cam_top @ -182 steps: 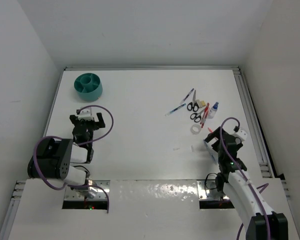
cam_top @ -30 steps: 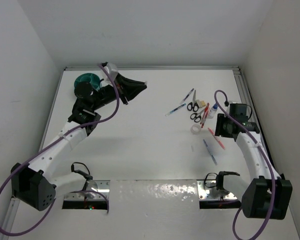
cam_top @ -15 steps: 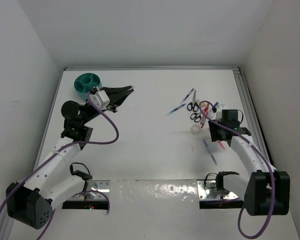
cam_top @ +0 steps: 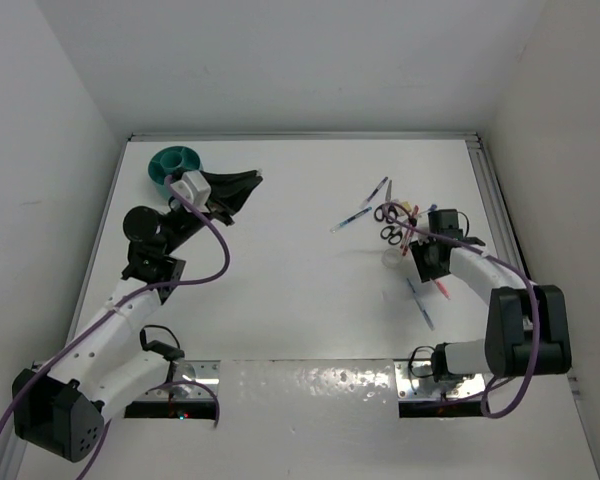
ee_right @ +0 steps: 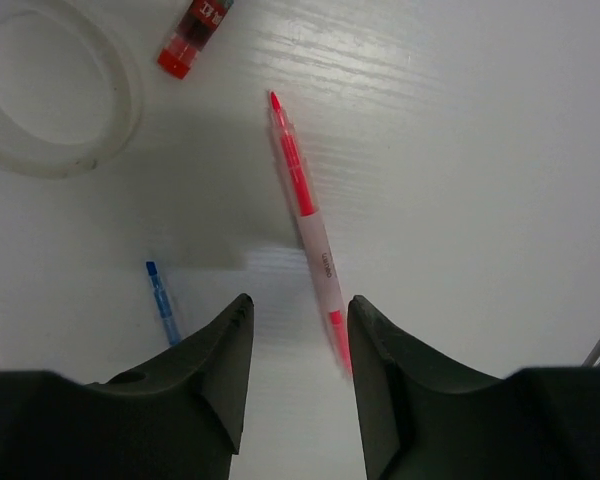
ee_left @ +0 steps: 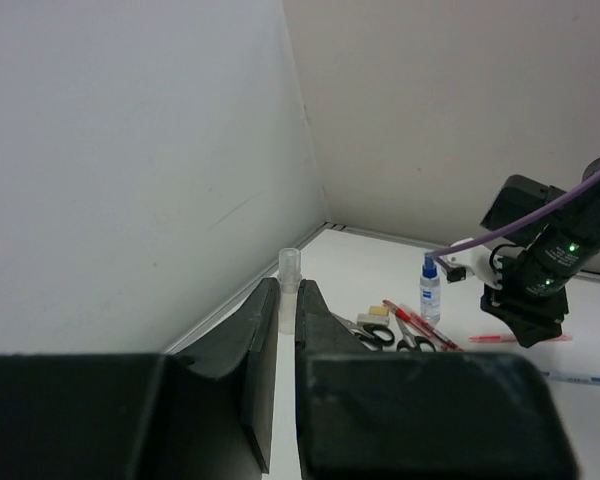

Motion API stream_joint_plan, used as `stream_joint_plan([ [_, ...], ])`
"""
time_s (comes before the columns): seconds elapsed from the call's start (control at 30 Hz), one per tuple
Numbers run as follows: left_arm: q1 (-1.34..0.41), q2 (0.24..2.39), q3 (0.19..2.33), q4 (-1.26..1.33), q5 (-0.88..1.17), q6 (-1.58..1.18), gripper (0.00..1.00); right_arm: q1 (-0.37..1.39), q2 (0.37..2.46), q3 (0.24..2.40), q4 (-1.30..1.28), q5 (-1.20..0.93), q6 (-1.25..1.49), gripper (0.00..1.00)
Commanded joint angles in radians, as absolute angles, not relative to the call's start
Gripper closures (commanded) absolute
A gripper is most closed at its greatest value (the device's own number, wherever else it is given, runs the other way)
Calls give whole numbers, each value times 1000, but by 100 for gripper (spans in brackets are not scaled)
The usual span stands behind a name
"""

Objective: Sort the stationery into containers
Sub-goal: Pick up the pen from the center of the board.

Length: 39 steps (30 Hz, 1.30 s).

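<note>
Tiny grey print on the red pen's point(ee_right: 310, 232) barrel — too small to read. White marks on the red-capped item's point(ee_right: 194, 26) dark label — blurred. Nothing legible.

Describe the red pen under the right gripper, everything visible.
Slim red pen: pointed red tip, red upper section, whitish translucent barrel with small grey print, red tail. It lies flat, diagonal on the white table, its tail between the fingers of the open right gripper above it, close to one. Only the table visibly touches it.
</note>
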State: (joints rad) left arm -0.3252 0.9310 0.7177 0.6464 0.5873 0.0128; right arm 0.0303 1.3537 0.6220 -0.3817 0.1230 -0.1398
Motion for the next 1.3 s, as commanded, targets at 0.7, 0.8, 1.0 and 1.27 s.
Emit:
stream_joint_plan([
  [0.7, -308, 879, 729, 657, 471, -21, 100, -38, 1545, 730, -347, 109, -166, 93],
  [0.8, -310, 879, 729, 654, 466, -26, 100, -37, 1514, 716, -342, 78, -164, 100],
  [1.0, -311, 900, 744, 629, 428, -141, 100, -15, 1405, 696, -345, 63, -150, 100],
  [1.27, -275, 991, 782, 525, 348, -562, 100, 101, 1163, 797, -410, -38, -49, 100],
])
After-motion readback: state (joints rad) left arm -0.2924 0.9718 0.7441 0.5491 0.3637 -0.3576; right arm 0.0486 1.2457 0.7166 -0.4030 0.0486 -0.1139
